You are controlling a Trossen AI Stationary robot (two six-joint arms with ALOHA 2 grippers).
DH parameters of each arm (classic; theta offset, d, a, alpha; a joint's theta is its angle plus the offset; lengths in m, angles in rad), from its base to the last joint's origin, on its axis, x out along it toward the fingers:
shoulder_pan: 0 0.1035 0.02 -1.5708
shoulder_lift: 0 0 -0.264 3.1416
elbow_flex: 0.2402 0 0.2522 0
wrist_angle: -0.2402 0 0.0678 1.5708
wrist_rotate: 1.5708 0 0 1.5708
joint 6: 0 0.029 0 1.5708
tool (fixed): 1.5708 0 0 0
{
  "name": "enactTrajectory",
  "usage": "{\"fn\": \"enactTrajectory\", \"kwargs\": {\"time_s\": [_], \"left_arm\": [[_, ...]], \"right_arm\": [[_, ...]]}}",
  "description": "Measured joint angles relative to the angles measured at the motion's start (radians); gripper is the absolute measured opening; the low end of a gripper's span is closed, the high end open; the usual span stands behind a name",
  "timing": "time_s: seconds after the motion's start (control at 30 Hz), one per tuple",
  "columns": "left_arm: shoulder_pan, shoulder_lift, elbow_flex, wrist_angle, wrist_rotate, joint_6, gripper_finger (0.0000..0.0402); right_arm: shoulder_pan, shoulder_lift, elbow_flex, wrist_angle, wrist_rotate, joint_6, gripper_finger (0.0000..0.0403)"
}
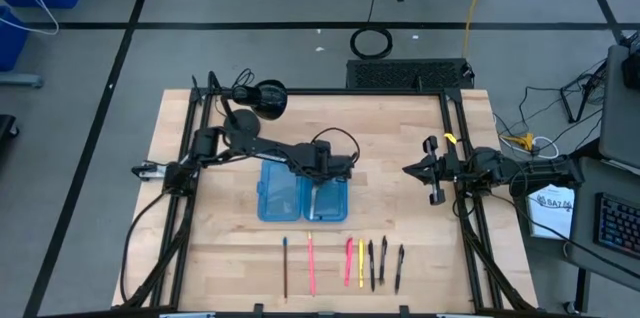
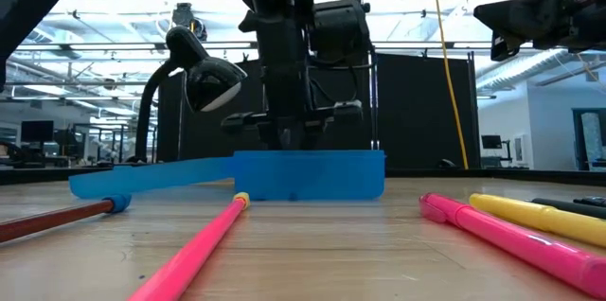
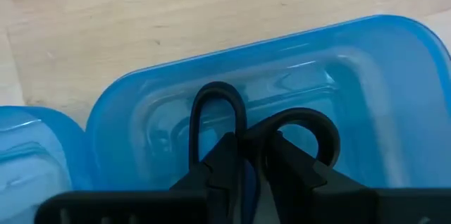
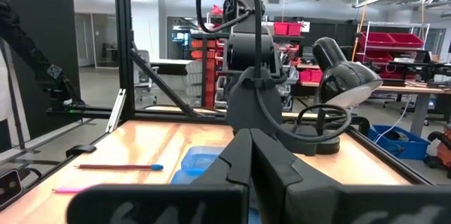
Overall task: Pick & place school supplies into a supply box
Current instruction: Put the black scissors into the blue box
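A black desk lamp [image 1: 262,99] is noted on the wooden table [image 1: 400,148], beyond and left of the left pincer [image 1: 322,194].

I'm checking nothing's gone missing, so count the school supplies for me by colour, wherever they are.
Slim brown pencil: 1
Slim pink markers: 2
Slim yellow marker: 1
Slim black pens: 3
Small black-handled scissors, held by the left end effector in the translucent blue plastic box: 1
Total: 8
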Motion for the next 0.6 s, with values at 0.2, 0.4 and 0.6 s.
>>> {"fn": "enactTrajectory", "kwargs": {"time_s": [0.2, 0.4, 0.6], "left_arm": [[-0.006, 0.011, 0.002, 0.007, -0.026, 0.01, 0.0068], [-0.008, 0.009, 0.001, 0.009, -0.029, 0.019, 0.0069], [-0.008, 0.011, -0.002, 0.006, -0.028, 0.036, 0.0117]], "right_arm": [[0.0, 0.0, 0.0, 0.0, 0.0, -0.002, 0.0], [0.0, 0.0, 0.0, 0.0, 0.0, -0.002, 0.0], [0.0, 0.0, 0.0, 0.0, 0.0, -0.002, 0.0]]}}
